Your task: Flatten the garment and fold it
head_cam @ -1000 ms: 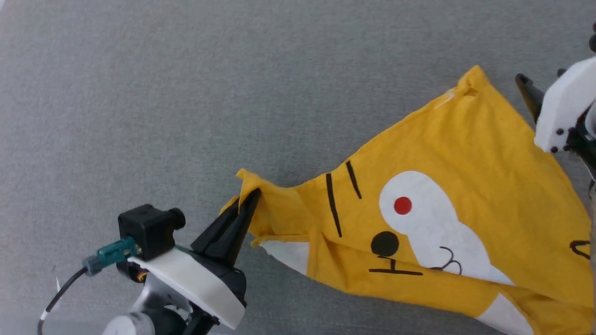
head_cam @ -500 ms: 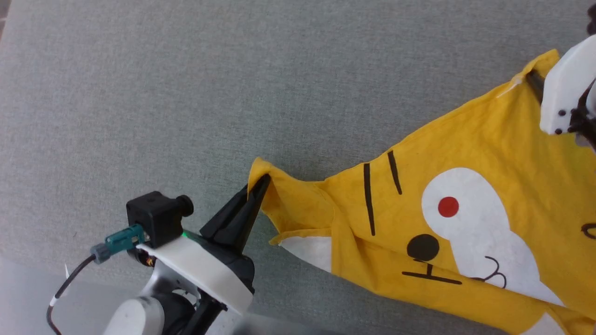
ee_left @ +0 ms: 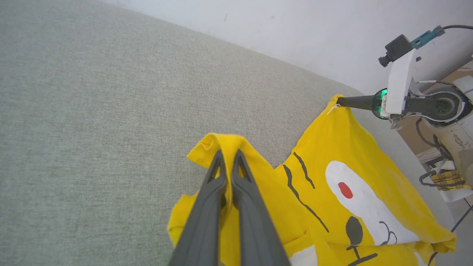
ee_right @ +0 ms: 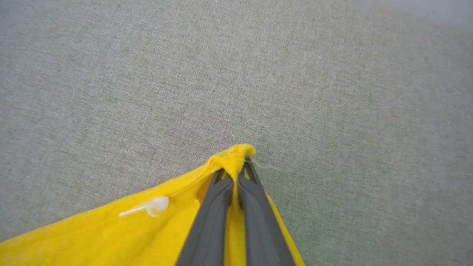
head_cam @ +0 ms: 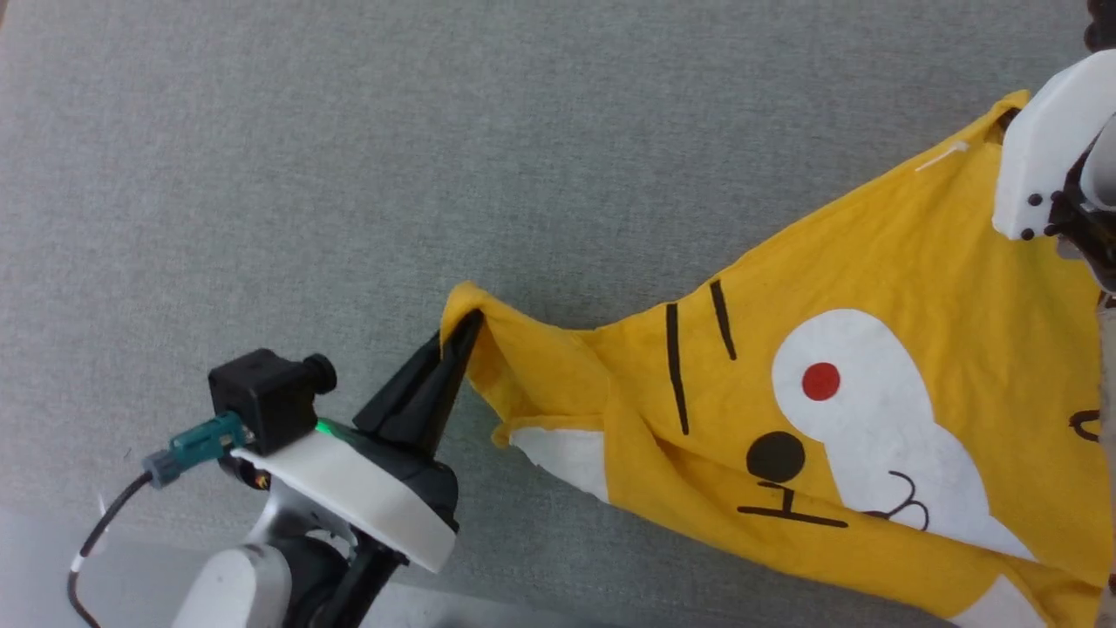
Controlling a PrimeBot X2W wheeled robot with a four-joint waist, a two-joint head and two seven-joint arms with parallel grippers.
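Got both corners pinched. My left gripper (head_cam: 466, 327) is clamped on one bunched-up corner of the garment (head_cam: 915, 262), and my right gripper (ee_right: 236, 168) is closed on the far corner by a little white tag (ee_right: 147, 207). The shirt hangs between them over the grey fabric surface (head_cam: 349, 174), print up, with its lower edge rumpled. I'd say flattening is halfway done, folding not started.

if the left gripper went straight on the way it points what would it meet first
The garment fold pinched over the tips of the left gripper; past that, likely the grey surface, though its downward angle is unclear.
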